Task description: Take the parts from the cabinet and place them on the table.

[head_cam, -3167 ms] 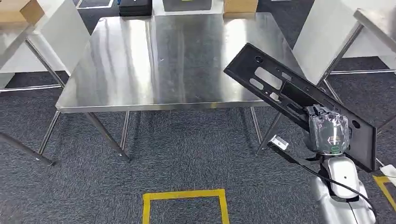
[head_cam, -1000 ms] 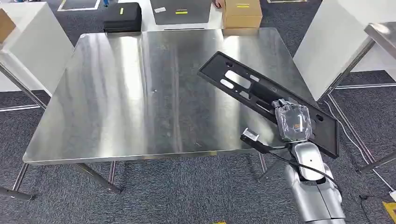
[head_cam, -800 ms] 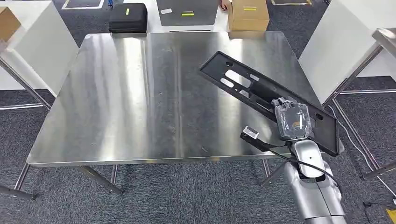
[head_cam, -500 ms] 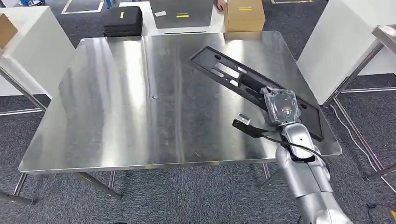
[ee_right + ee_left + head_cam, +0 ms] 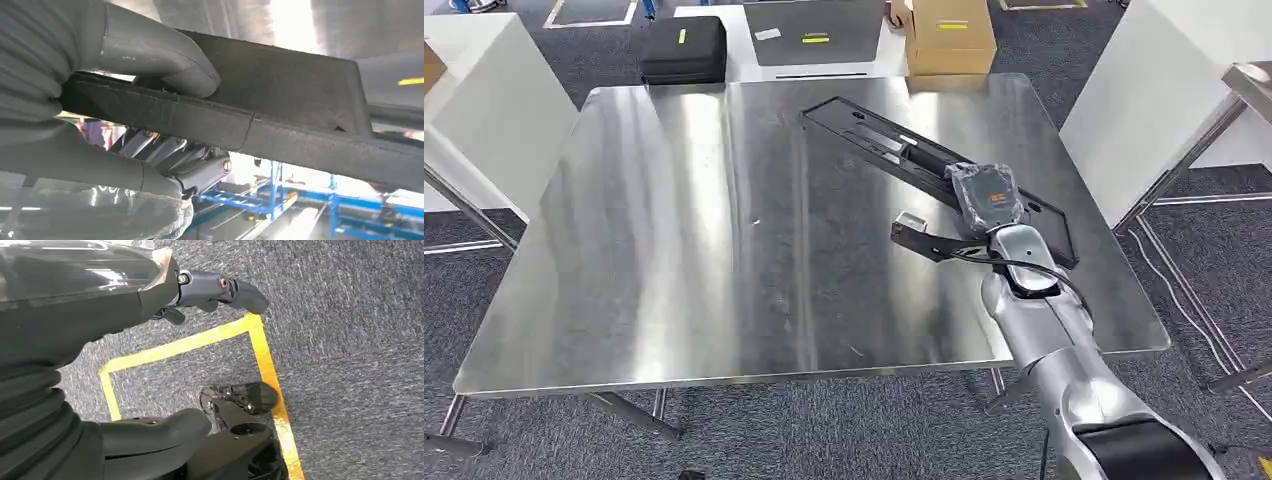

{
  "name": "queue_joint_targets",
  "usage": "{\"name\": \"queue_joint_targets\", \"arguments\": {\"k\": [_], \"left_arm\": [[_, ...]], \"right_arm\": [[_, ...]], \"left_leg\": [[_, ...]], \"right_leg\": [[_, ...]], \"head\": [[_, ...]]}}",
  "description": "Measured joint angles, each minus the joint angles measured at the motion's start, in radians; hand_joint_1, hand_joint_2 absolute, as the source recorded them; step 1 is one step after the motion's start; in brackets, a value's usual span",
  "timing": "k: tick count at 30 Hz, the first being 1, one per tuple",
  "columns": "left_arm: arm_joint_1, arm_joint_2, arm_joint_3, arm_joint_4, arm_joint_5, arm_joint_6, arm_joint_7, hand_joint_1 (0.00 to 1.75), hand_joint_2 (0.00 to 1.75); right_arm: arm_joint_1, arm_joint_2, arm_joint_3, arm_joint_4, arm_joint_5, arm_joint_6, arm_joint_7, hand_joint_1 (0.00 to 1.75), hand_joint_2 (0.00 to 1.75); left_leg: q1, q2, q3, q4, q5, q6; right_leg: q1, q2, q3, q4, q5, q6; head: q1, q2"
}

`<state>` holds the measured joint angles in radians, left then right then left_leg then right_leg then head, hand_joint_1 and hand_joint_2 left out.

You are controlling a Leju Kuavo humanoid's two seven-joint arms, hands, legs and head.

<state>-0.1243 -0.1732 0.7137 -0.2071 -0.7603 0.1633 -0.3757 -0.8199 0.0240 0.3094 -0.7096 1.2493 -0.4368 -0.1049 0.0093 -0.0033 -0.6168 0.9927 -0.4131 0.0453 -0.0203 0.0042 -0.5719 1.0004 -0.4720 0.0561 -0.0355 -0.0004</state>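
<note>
A long black flat part (image 5: 894, 150) with slots and holes lies tilted over the right half of the steel table (image 5: 674, 250), its far end close to the tabletop. My right hand (image 5: 986, 195), wrapped in clear plastic, grips the part's near end. In the right wrist view the thumb (image 5: 165, 55) presses on one face of the black part (image 5: 280, 100) and the fingers (image 5: 170, 150) curl under the other. My left hand (image 5: 220, 287) hangs over grey carpet with its fingers apart and nothing in it.
Beyond the table's far edge stand a cardboard box (image 5: 949, 35), a black case (image 5: 684, 50) and a dark board (image 5: 814, 30). White panels (image 5: 1154, 90) flank the table on the right, a white cabinet (image 5: 474, 100) on the left. Yellow floor tape (image 5: 265, 365) marks the carpet.
The camera has come closer to the table. My right hand has carried the black part forward and left over the tabletop and lowered it flatter.
</note>
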Motion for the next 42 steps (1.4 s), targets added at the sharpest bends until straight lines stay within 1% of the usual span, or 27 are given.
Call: {"name": "queue_joint_targets", "arguments": {"k": [1, 3, 4, 5, 6, 7, 9, 10, 13, 14, 15, 16, 17, 19, 20, 21, 22, 24, 25, 26, 29, 30, 31, 32, 34, 37, 42], "left_arm": [[-0.002, 0.0, -0.002, 0.0, -0.003, -0.003, 0.0, 0.0, 1.75], [-0.007, 0.001, -0.002, 0.0, -0.003, -0.004, 0.002, 0.0, 1.75], [-0.008, 0.0, -0.002, 0.0, -0.003, -0.004, 0.002, 0.0, 1.75], [-0.008, 0.0, -0.002, 0.0, -0.003, -0.004, 0.002, 0.0, 1.75], [-0.007, 0.0, -0.003, 0.0, -0.004, -0.004, 0.002, 0.0, 1.75], [-0.006, 0.0, -0.003, 0.0, -0.004, -0.004, 0.002, 0.0, 1.75], [-0.007, 0.0, -0.005, 0.0, -0.006, -0.005, 0.002, 0.0, 1.75], [-0.008, 0.0, -0.006, 0.0, -0.006, -0.005, 0.002, 0.0, 1.75], [-0.009, 0.0, -0.007, 0.0, -0.005, -0.002, 0.004, 0.0, 1.75], [-0.01, 0.0, -0.007, 0.0, -0.004, -0.001, 0.006, 0.0, 1.75], [-0.01, 0.002, -0.007, 0.0, -0.002, 0.001, 0.006, 0.0, 1.75], [-0.01, 0.002, -0.007, 0.0, -0.002, 0.004, 0.006, 0.0, 1.75], [-0.01, 0.002, -0.007, 0.0, 0.0, 0.005, 0.006, 0.0, 1.75], [-0.007, 0.003, -0.006, 0.0, 0.006, 0.005, 0.006, 0.0, 1.75], [-0.004, 0.003, -0.006, 0.0, 0.006, 0.005, 0.005, 0.0, 1.75], [-0.001, 0.004, -0.006, 0.0, 0.006, 0.006, 0.004, 0.0, 1.75], [0.001, 0.004, -0.006, 0.0, 0.006, 0.006, 0.003, 0.0, 1.75], [0.001, 0.006, -0.005, 0.0, 0.006, 0.007, 0.003, 0.0, 1.75], [0.002, 0.007, -0.005, 0.0, 0.006, 0.008, 0.003, 0.0, 1.75], [0.001, 0.008, -0.005, 0.0, 0.006, 0.008, 0.003, 0.0, 1.75], [0.002, 0.009, -0.003, 0.0, 0.007, 0.01, 0.003, 0.0, 1.75], [0.005, 0.008, -0.002, 0.0, 0.008, 0.01, 0.003, 0.0, 1.75], [0.004, 0.008, -0.002, 0.0, 0.008, 0.01, 0.003, 0.0, 1.75], [0.003, 0.007, -0.001, 0.0, 0.008, 0.009, 0.002, 0.0, 1.75], [0.004, 0.007, -0.001, 0.0, 0.009, 0.008, 0.002, 0.0, 1.75], [0.005, 0.006, -0.001, 0.0, 0.009, 0.007, -0.001, 0.0, 1.75], [0.005, 0.006, -0.001, 0.0, -0.003, 0.042, -0.029, 0.0, 1.75]], "right_arm": [[-0.009, 0.001, 0.004, 0.018, 0.001, -0.003, 0.0, 1.75, 1.75], [-0.02, 0.008, 0.011, 0.047, 0.001, -0.006, 0.0, 1.75, 1.75], [-0.02, 0.008, 0.012, 0.06, 0.002, -0.007, 0.0, 1.75, 1.75], [-0.02, 0.009, 0.013, 0.074, 0.001, -0.008, 0.0, 1.75, 1.75], [-0.02, 0.011, 0.014, 0.087, 0.001, -0.008, -0.003, 1.75, 1.75], [-0.022, 0.015, 0.016, 0.094, 0.001, -0.008, -0.005, 1.75, 1.75], [-0.031, 0.021, 0.019, 0.107, 0.003, -0.008, -0.007, 1.75, 1.75], [-0.038, 0.027, 0.023, 0.116, 0.003, -0.009, -0.007, 1.75, 1.75], [-0.049, 0.048, 0.035, 0.139, 0.001, -0.013, -0.002, 1.75, 1.75], [-0.053, 0.053, 0.037, 0.146, 0.002, -0.014, 0.003, 1.75, 1.75], [-0.056, 0.06, 0.038, 0.15, 0.003, -0.014, 0.009, 1.75, 1.75], [-0.062, 0.063, 0.039, 0.155, 0.003, -0.016, 0.016, 1.75, 1.75], [-0.069, 0.068, 0.04, 0.161, 0.003, -0.022, 0.023, 1.75, 1.75], [-0.076, 0.07, 0.041, 0.173, 0.002, -0.032, 0.032, 1.75, 1.75], [-0.076, 0.07, 0.042, 0.18, 0.004, -0.034, 0.035, 1.75, 1.75], [-0.076, 0.07, 0.043, 0.186, 0.006, -0.035, 0.035, 1.75, 1.75], [-0.075, 0.07, 0.043, 0.191, 0.007, -0.035, 0.035, 1.75, 1.75], [-0.078, 0.069, 0.043, 0.198, 0.007, -0.037, 0.035, 1.75, 1.75], [-0.081, 0.069, 0.043, 0.2, 0.007, -0.04, 0.035, 1.75, 1.75], [-0.088, 0.068, 0.043, 0.203, 0.007, -0.045, 0.035, 1.75, 1.75], [-0.093, 0.068, 0.043, 0.21, 0.008, -0.046, 0.034, 1.75, 1.75], [-0.092, 0.068, 0.043, 0.211, 0.008, -0.046, 0.034, 1.75, 1.75], [-0.095, 0.068, 0.043, 0.214, 0.01, -0.047, 0.034, 1.75, 1.75], [-0.099, 0.068, 0.043, 0.215, 0.01, -0.047, 0.034, 1.75, 1.75], [-0.099, 0.068, 0.043, 0.218, 0.014, -0.047, 0.034, 1.75, 1.75], [-0.099, 0.068, 0.044, 0.222, 0.019, -0.048, 0.034, 1.75, 1.75], [-0.099, 0.068, 0.044, 0.228, 0.022, -0.048, 0.036, 1.75, 1.75]], "left_leg": [[-0.001, 0.0, 0.006, -0.004, -0.002, 0.009], [-0.003, 0.001, 0.012, -0.004, -0.009, 0.02], [-0.004, -0.001, 0.014, -0.004, -0.012, 0.022], [-0.005, -0.004, 0.018, -0.004, -0.016, 0.022], [-0.006, -0.008, 0.024, -0.003, -0.02, 0.022], [-0.007, -0.01, 0.029, -0.003, -0.025, 0.02], [-0.007, -0.012, 0.044, 0.001, -0.039, 0.012], [-0.012, -0.011, 0.042, 0.005, -0.045, 0.005], [-0.011, -0.008, 0.044, 0.006, -0.054, -0.006], [-0.01, -0.007, 0.047, 0.005, -0.057, -0.012], [-0.006, -0.006, 0.038, 0.011, -0.068, -0.02], [-0.008, -0.004, 0.027, 0.046, -0.089, -0.026], [-0.004, -0.003, -0.004, 0.11, -0.119, -0.032], [0.004, -0.002, -0.091, 0.263, -0.176, -0.043], [0.006, 0.0, -0.128, 0.316, -0.182, -0.047], [0.009, 0.0, -0.139, 0.314, -0.161, -0.049], [0.013, 0.001, -0.127, 0.269, -0.119, -0.05], [0.017, 0.001, -0.046, 0.086, -0.007, -0.048], [0.017, 0.0, -0.019, 0.03, 0.003, -0.045], [0.009, -0.001, -0.006, 0.017, -0.006, -0.042], [0.0, -0.001, -0.006, 0.014, -0.013, -0.021], [0.006, -0.002, 0.003, -0.001, -0.006, -0.022], [0.001, -0.002, 0.003, -0.002, -0.004, -0.024], [-0.003, -0.005, 0.002, 0.0, -0.005, -0.022], [-0.009, -0.007, 0.002, 0.0, -0.006, -0.02], [-0.015, -0.007, 0.001, 0.002, -0.007, -0.009], [-0.018, -0.007, 0.001, 0.003, -0.007, -0.005]], "right_leg": [[0.003, 0.0, -0.022, 0.048, -0.02, -0.007], [0.001, 0.0, -0.114, 0.213, -0.079, -0.017], [0.004, 0.0, -0.157, 0.288, -0.098, -0.016], [0.004, 0.0, -0.184, 0.323, -0.096, -0.011], [0.004, 0.0, -0.186, 0.305, -0.077, -0.004], [0.004, 0.0, -0.16, 0.24, -0.038, 0.006], [0.004, -0.003, -0.077, 0.039, 0.056, 0.017], [0.006, -0.007, -0.056, -0.007, 0.071, 0.007], [0.01, -0.002, -0.052, -0.007, 0.068, -0.01], [0.008, -0.001, -0.05, -0.01, 0.068, -0.019], [-0.006, -0.001, -0.041, -0.017, 0.069, -0.027], [-0.006, -0.001, -0.037, -0.018, 0.064, -0.037], [-0.006, -0.001, -0.034, -0.018, 0.061, -0.04], [-0.006, -0.001, -0.03, -0.017, 0.057, -0.046], [-0.006, -0.001, -0.027, -0.017, 0.055, -0.048], [-0.006, -0.001, -0.024, -0.017, 0.051, -0.047], [-0.007, 0.001, -0.019, -0.017, 0.047, -0.045], [-0.01, 0.004, -0.003, -0.016, 0.038, -0.035], [-0.01, 0.004, 0.0, -0.017, 0.034, -0.029], [0.001, 0.006, -0.006, -0.015, 0.033, -0.025], [-0.001, 0.006, -0.004, -0.028, 0.036, -0.01], [0.007, 0.006, -0.001, -0.022, 0.029, -0.01], [0.0, 0.004, 0.004, -0.03, 0.038, -0.02], [0.005, 0.003, 0.007, -0.034, 0.036, -0.015], [0.001, 0.0, 0.008, -0.036, 0.036, -0.016], [-0.002, -0.001, 0.009, -0.038, 0.036, -0.015], [-0.006, -0.001, 0.009, -0.039, 0.039, -0.009]], "head": [[0.002, 0.0], [0.007, 0.0], [0.008, 0.0], [0.01, 0.0], [0.009, 0.0], [0.01, 0.0], [0.01, 0.0], [0.011, 0.0], [0.009, 0.0], [0.01, 0.0], [0.011, 0.0], [0.006, 0.0], [0.003, 0.0], [0.004, 0.0], [0.003, 0.0], [0.005, 0.0], [0.002, 0.0], [0.002, 0.0], [0.002, 0.0], [0.001, 0.0], [0.002, 0.0], [0.002, 0.0], [0.005, 0.0], [0.007, 0.0], [0.009, 0.0], [0.009, 0.0], [0.009, 0.0]]}}
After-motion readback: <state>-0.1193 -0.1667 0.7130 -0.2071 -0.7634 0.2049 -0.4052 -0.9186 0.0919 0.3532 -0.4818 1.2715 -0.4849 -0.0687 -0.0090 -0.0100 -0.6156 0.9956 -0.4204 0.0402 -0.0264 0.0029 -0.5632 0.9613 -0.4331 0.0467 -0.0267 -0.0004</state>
